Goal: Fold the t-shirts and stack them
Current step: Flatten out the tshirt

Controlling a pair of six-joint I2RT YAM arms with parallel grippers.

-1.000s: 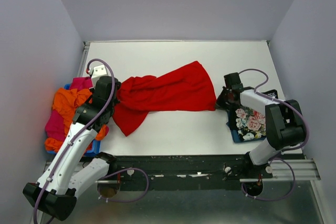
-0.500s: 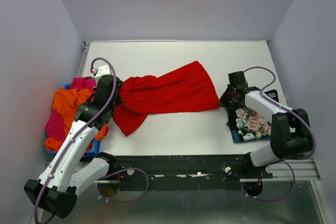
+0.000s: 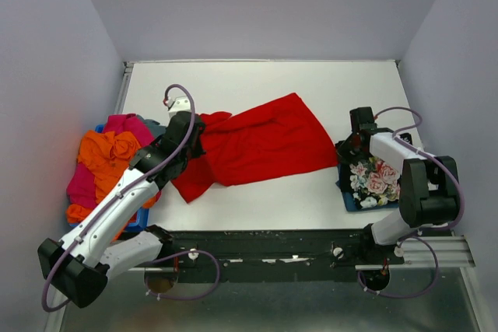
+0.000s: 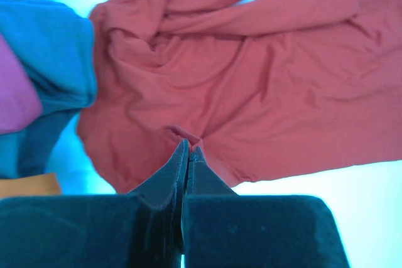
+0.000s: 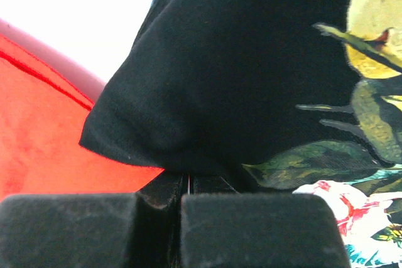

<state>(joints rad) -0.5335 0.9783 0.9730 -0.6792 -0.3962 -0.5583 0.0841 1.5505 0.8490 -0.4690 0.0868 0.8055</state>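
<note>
My left gripper (image 4: pixel 187 150) pinches a pucker of the red tee (image 3: pixel 268 141), which sprawls across the worktop (image 3: pixel 264 83). The right gripper (image 5: pixel 188 183), at 3 o'clock, is pressed together at the black tee's (image 5: pixel 239 73) corner. Pulling could drag that tee askew, or the thin pinch could slip.

bare table (image 3: pixel 257 83) behind red tee (image 3: pixel 264 141), tee pile (image 3: pixel 109 157) blocks l edge, floral tee (image 3: pixel 373 180) fills r edge

The left arm (image 3: pixel 117 209) and right arm (image 3: pixel 387 149) have white shells, black joints, and thin purple cables (image 3: pixel 177 88) looping outside.
</note>
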